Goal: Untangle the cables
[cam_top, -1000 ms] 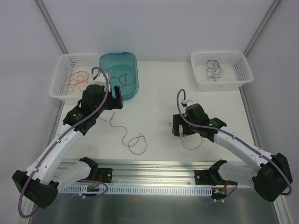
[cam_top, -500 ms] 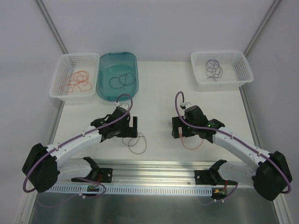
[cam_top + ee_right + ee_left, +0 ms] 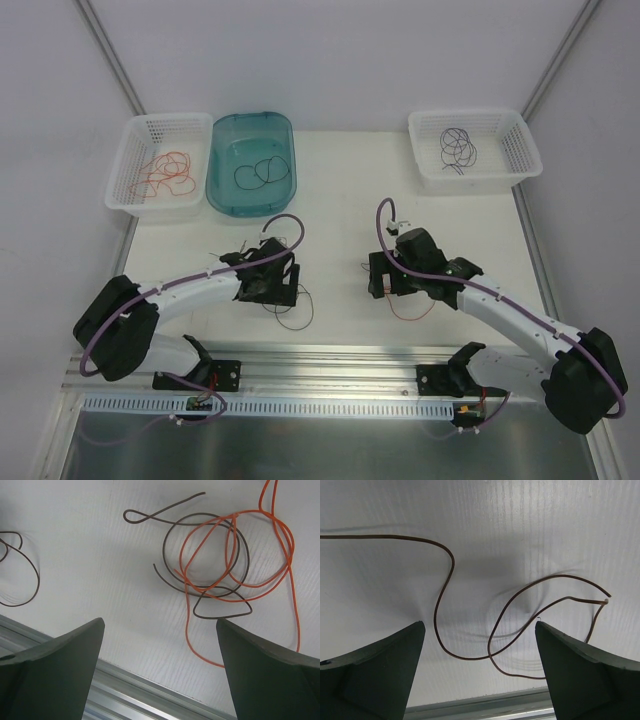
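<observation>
Left jaws, spread wide and empty, hover over a loose dark cable (image 3: 451,565) on the table (image 3: 545,525); its loops lie between and just ahead of the tips. Right jaws, likewise released, overlook the orange-and-dark tangle (image 3: 231,517).

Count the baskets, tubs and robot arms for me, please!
Baskets: 2
Tub: 1
Arms: 2
Total: 5
</observation>
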### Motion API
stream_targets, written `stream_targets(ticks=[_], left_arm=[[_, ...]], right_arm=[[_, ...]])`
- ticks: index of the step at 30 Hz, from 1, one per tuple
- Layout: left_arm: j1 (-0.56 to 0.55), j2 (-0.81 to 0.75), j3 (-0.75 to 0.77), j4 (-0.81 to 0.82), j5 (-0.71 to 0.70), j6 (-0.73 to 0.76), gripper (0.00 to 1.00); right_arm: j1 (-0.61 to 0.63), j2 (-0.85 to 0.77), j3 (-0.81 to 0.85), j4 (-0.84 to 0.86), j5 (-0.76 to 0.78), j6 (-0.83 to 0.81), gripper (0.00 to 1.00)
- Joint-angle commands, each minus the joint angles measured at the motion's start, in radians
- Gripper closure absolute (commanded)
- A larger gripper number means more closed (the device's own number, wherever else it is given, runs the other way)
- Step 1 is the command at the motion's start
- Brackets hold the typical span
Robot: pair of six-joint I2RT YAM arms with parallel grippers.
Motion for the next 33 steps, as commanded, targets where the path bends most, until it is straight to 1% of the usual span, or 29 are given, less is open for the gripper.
stream_targets(ticks=[1, 3, 7, 10, 14, 15, 16, 17, 18, 20, 21, 22, 27, 29, 33], left_arm=[[-0.009, 0.006, 0.01, -0.024, 0.013, 0.011, 0.08], [-0.01, 0.02, 0.011, -0.025, 0.031, 0.019, 0.09], [-0.019, 0.05, 0.016, -0.024, 0.031, 0.016, 0.16], [-0.027, 0.088, 0.019, -0.024, 0.022, 0.016, 0.24], [-0.041, 0.125, 0.024, -0.024, 0.002, 0.01, 0.37], [-0.044, 0.13, 0.024, -0.024, 0.001, 0.005, 0.47], [-0.046, 0.141, 0.027, -0.024, -0.004, 0.005, 0.51], [-0.052, 0.144, 0.03, -0.022, -0.006, 0.004, 0.56], [-0.053, 0.147, 0.03, -0.024, -0.007, 0.005, 0.68], [-0.056, 0.141, 0.033, -0.024, -0.012, 0.002, 0.83], [-0.058, 0.133, 0.034, -0.025, -0.013, 0.004, 0.95], [-0.058, 0.113, 0.039, -0.025, -0.013, 0.005, 1.0], [-0.058, 0.003, 0.08, -0.062, -0.042, 0.031, 1.0], [-0.058, -0.065, 0.123, -0.077, -0.053, 0.046, 1.0], [-0.056, -0.201, 0.223, -0.088, -0.093, 0.132, 1.0]], right_arm=[[0.007, -0.027, -0.012, 0.006, -0.005, 0.011, 0.0], [0.008, -0.027, -0.015, 0.006, -0.002, 0.009, 0.0], [0.007, -0.019, -0.017, 0.014, -0.008, 0.014, 0.01], [0.008, -0.018, -0.017, 0.014, -0.005, 0.012, 0.0], [0.008, -0.019, -0.021, 0.014, 0.0, 0.011, 0.0], [0.01, -0.019, -0.021, 0.016, -0.002, 0.014, 0.0], [0.008, -0.019, -0.021, 0.016, -0.002, 0.012, 0.0], [0.01, -0.018, -0.023, 0.019, -0.003, 0.014, 0.0], [0.01, -0.018, -0.025, 0.019, -0.003, 0.014, 0.0], [0.01, -0.016, -0.023, 0.017, 0.0, 0.014, 0.0], [0.01, -0.016, -0.023, 0.016, 0.001, 0.012, 0.0], [0.01, -0.018, -0.025, 0.016, 0.001, 0.012, 0.0], [0.011, -0.019, -0.021, 0.013, 0.008, 0.012, 0.0], [0.01, -0.021, -0.023, 0.01, 0.011, 0.011, 0.0], [0.01, -0.029, -0.021, 0.006, 0.018, 0.012, 0.0]])
